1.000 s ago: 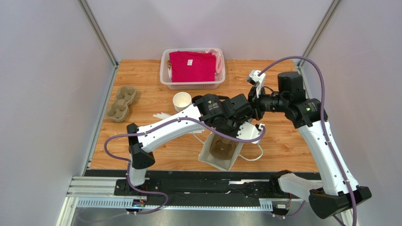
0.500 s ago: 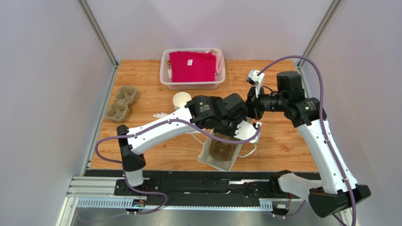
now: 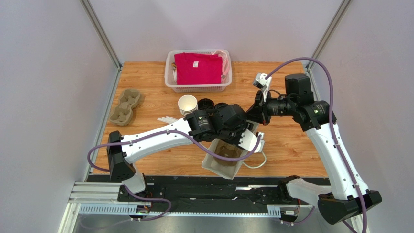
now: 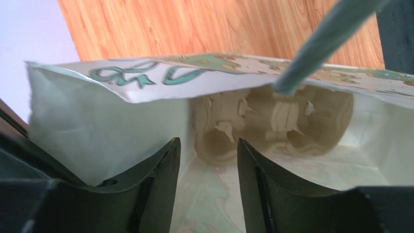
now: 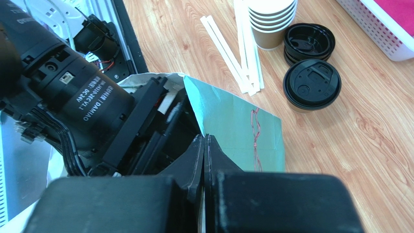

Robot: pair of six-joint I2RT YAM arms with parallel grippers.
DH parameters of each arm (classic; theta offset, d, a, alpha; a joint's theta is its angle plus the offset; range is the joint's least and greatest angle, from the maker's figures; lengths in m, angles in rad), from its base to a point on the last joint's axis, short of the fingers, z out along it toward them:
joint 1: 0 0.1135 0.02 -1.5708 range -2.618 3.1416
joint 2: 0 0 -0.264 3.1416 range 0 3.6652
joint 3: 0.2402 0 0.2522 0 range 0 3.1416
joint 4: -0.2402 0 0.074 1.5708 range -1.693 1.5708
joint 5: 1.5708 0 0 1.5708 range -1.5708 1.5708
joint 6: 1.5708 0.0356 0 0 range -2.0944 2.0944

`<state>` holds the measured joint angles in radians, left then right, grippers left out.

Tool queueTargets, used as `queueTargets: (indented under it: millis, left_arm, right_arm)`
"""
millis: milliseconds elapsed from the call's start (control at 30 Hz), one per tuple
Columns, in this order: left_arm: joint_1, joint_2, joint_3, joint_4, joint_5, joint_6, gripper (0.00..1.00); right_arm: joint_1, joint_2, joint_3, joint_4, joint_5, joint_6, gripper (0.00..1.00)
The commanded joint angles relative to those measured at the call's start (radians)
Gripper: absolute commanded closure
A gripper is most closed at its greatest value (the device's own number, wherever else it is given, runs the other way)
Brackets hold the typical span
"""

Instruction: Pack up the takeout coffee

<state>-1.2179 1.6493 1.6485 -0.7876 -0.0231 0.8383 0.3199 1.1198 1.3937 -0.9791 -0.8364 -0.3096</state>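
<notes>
Left hand (image 4: 208, 143) drawn nearer, jaws apart at bag (image 4: 97, 131), right hand (image 5: 204, 139) shut, takeout coffee (image 5: 312, 85) upright, lid up.

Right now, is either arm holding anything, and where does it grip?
The right tool pinches the bag by its top edge. The left tool sits open in the bag's mouth, holding nothing.

robot lab test cell — plain grey wall panels (image 3: 48, 97), wooden table (image 3: 291, 145), aluminium mounting rail (image 3: 97, 196)
</notes>
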Motion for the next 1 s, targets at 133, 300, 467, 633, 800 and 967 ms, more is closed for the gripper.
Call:
queueTargets:
  millis: [133,300,467,633,800,967]
  left_arm:
    - [-0.005,-0.003,-0.026,0.097,0.015,0.074,0.43]
    - [-0.005,0.01,-0.053,0.113,0.009,0.105,0.43]
    - [0.0,0.021,-0.09,0.142,0.003,0.13,0.44]
    - [0.011,0.035,-0.108,0.183,0.012,0.14,0.44]
    - [0.023,0.056,-0.107,0.198,0.029,0.148,0.48]
    - [0.031,0.075,-0.111,0.2,0.045,0.147,0.7]
  right_arm:
    - [0.004,0.003,0.013,0.003,-0.075,-0.028,1.0]
    - [0.004,-0.002,0.008,-0.007,-0.092,-0.04,1.0]
    - [0.004,0.003,0.008,-0.012,-0.112,-0.043,1.0]
    - [0.004,0.009,0.01,-0.018,-0.125,-0.052,1.0]
    - [0.004,0.02,0.013,-0.032,-0.141,-0.065,1.0]
    - [0.004,0.02,0.014,-0.046,-0.145,-0.083,1.0]
